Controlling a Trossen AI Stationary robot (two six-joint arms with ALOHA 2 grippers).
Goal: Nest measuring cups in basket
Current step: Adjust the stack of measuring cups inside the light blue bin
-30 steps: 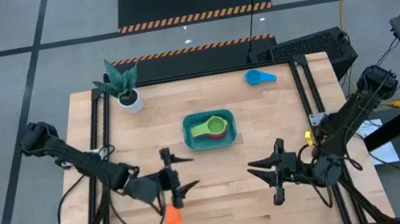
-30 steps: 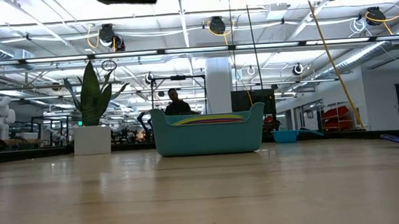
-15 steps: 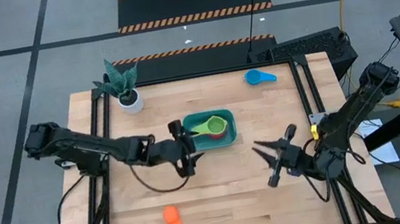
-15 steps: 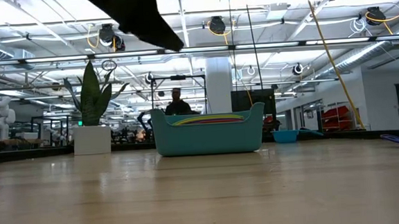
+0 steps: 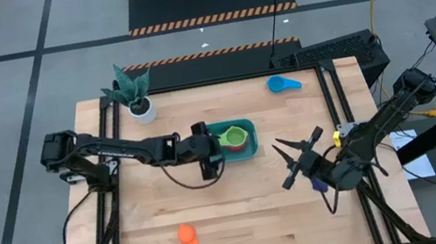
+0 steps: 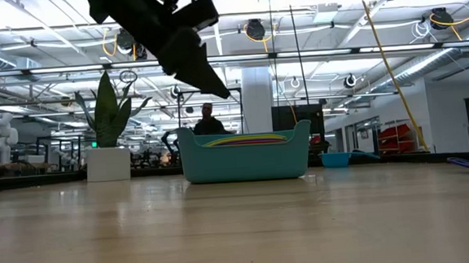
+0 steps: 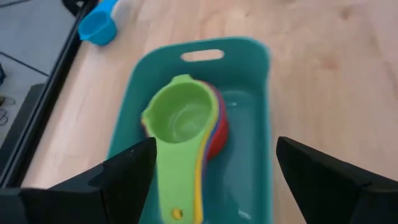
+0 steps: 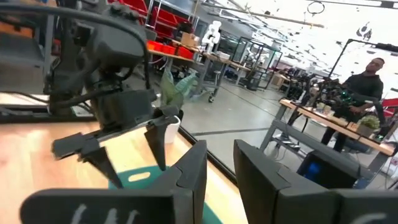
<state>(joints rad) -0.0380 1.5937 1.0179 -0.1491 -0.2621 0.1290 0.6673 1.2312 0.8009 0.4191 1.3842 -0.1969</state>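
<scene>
Surface: pale wooden table [image 5: 243, 215], workshop floor around it.
Plant pot [image 5: 141, 108]: back left corner, no part of the job.
Orange cup [image 5: 189, 242]: loose near the front edge, not yet collected.
Left gripper [image 5: 209, 151]: jaws wide and empty, at the basket's left end.
Basket [image 5: 249, 152]: table centre, holding nested green [image 7: 183, 121], yellow and red cups.
Light blue cup [image 5: 283, 83]: loose at the back.
Right gripper [image 5: 297, 162]: raised right of the basket, nearly closed, empty.
Progress: roughly halfway; three cups visibly remain out.

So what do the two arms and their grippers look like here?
Both arms are dark, jointed, with black cables looping beside them. The left gripper has two tapered black fingers. The right gripper matches it, with some blue near its wrist.
</scene>
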